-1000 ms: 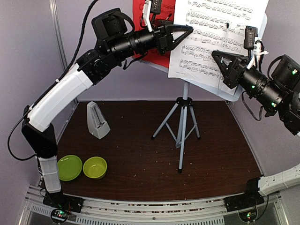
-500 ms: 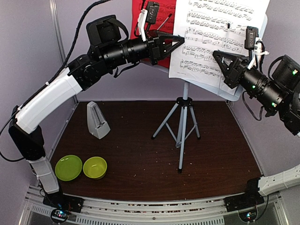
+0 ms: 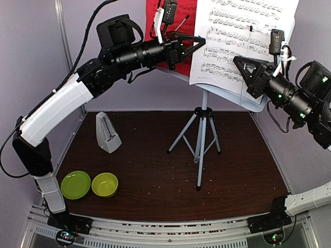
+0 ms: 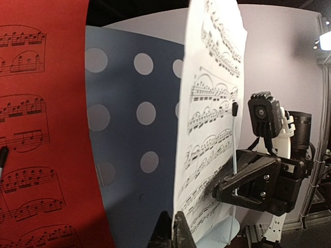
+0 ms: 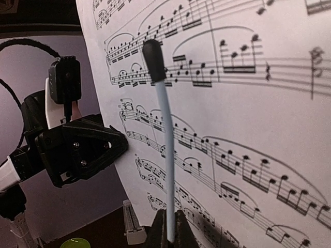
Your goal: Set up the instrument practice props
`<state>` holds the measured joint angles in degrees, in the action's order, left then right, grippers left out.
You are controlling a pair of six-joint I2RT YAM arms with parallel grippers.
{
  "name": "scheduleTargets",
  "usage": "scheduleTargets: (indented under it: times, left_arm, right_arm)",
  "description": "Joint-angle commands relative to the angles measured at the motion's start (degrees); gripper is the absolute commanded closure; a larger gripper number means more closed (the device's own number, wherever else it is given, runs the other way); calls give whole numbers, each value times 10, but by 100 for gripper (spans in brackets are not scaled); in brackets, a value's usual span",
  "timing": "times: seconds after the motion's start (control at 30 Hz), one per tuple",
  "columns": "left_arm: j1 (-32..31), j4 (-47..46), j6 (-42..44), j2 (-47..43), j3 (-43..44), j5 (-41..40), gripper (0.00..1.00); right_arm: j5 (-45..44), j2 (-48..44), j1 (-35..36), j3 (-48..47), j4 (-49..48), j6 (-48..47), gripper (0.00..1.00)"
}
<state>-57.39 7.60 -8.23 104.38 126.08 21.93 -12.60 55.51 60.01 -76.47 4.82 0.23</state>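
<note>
The music stand [image 3: 200, 134] stands on its tripod at mid-table, its perforated desk [image 4: 134, 103] raised. The red sheet [image 3: 155, 31] rests on the desk's left side and also shows in the left wrist view [image 4: 41, 129]. The white sheet [image 3: 238, 36] covers the right side. My left gripper [image 3: 199, 39] is shut on the white sheet's left edge [image 4: 207, 103], low on the page. My right gripper [image 3: 239, 61] is shut on the stand's thin white page-holder rod [image 5: 164, 129], which lies across the white sheet [image 5: 248, 103]. The whitish metronome [image 3: 107, 133] stands upright at the left.
Two lime-green bowls [image 3: 75, 184] [image 3: 104, 184] sit side by side at the near left. The tripod legs spread over the dark brown table [image 3: 155, 191]. Grey walls close in the back and both sides.
My left gripper dipped and then rose slightly, and has shut on the white sheet's edge. The sheet's left edge has shifted a little to the right. The right gripper has stayed in place.
</note>
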Motion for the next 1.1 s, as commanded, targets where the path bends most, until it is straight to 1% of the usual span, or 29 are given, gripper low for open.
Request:
scheduleTargets:
  times: [0.0,0.2,0.4,0.47,0.53,0.63,0.67,0.73,0.8,0.93,1.07]
  left_arm:
    - [1,-13,-1,23,32,26,100]
    - [1,0,9,40,51,36,100]
    - [1,7,21,38,57,24,100]
    - [1,11,26,35,56,15,100]
    - [2,14,26,33,55,4,100]
    - [2,11,22,32,54,-4,93]
    - [2,9,20,32,54,-4,88]
    - [2,7,16,32,53,-5,83]
    - [2,7,15,32,53,-5,76]
    - [2,11,21,27,52,-8,71]
    - [2,12,31,15,40,-15,61]
  right_arm:
    - [24,-9,-1,6,-3,1,100]
    - [22,-9,-1,6,-2,2,100]
    - [7,-14,0,10,-5,9,100]
    - [-2,-16,-1,13,-8,14,97]
    - [-10,-18,-1,16,-9,19,91]
    - [-13,-19,-1,17,-10,25,80]
    - [-14,-18,0,17,-10,27,77]
    - [-17,-20,-1,17,-9,30,72]
    - [-19,-22,-1,17,-5,32,68]
    - [-22,-25,0,15,-1,36,61]
    - [-23,-31,-1,12,7,40,51]
